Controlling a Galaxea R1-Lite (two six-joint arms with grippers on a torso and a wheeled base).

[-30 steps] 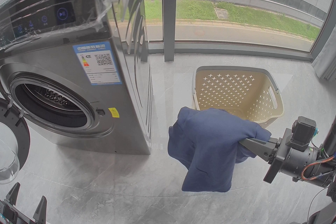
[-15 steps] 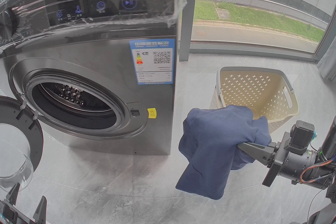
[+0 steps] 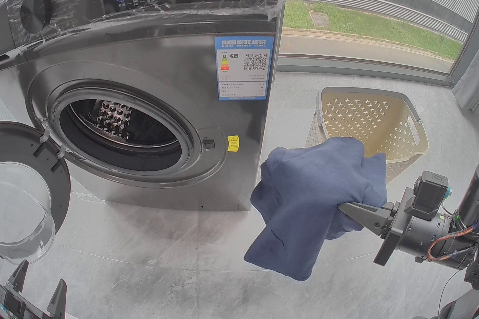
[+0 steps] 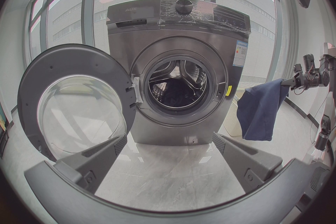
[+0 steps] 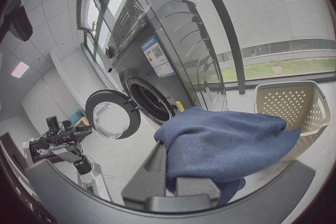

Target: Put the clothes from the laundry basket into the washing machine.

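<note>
1. Dark blue cloth garment [image 3: 309,200] hangs bunched from the right end effector [image 3: 349,209], whose fingers are clamped on the cloth's upper edge. The rest drapes freely in the air above the grey marbled floor [image 3: 149,260].
2. The garment is outside the silver front-loading washing machine [image 3: 149,51], off the machine's front right corner. It partly covers the near rim of the cream perforated plastic laundry basket [image 3: 369,91].
3. That basket stands on the floor just beside the machine's right side.
4. The machine's round glass-windowed door [image 3: 25,195] is swung wide open to the left, leaving the drum opening [image 3: 119,135] exposed.
5. The left end effector [image 3: 39,285] sits low near the open door, its fingers spread apart and holding nothing.
</note>
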